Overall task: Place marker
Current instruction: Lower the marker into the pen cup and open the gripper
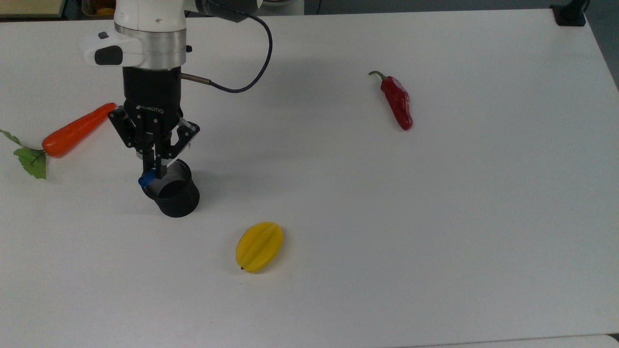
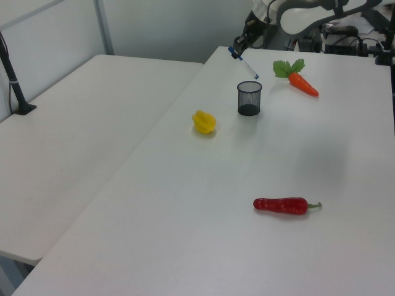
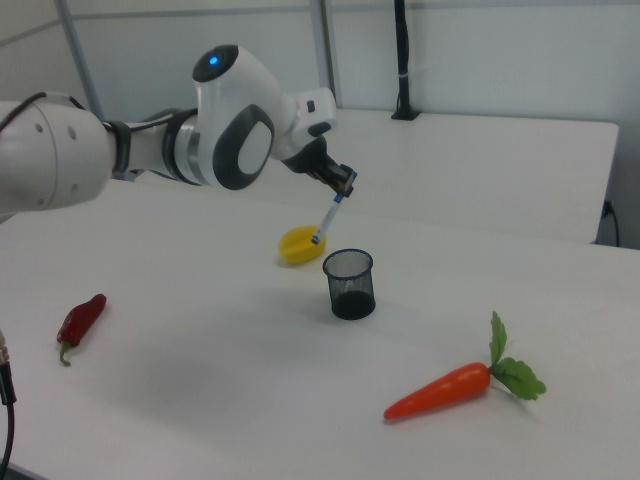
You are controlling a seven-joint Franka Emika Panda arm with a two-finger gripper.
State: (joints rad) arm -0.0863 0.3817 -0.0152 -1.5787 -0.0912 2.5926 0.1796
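My gripper (image 1: 154, 166) is shut on the marker (image 1: 144, 181), whose blue end shows just under the fingers, over the left rim of the black mesh cup (image 1: 170, 189). In the left view the white marker (image 2: 245, 65) slants down from the gripper (image 2: 237, 49), its lower blue tip just above the cup (image 2: 249, 98). The right view has the marker (image 3: 328, 222) hanging tilted from the gripper (image 3: 345, 185), its tip above and a little left of the cup (image 3: 350, 285). The marker is in the air, outside the cup.
On the white table (image 1: 435, 217) an orange carrot (image 1: 77, 129) with green leaves lies at the top view's left. A yellow starfruit (image 1: 259, 246) lies below the cup, and a red chili (image 1: 397, 101) lies far to the right.
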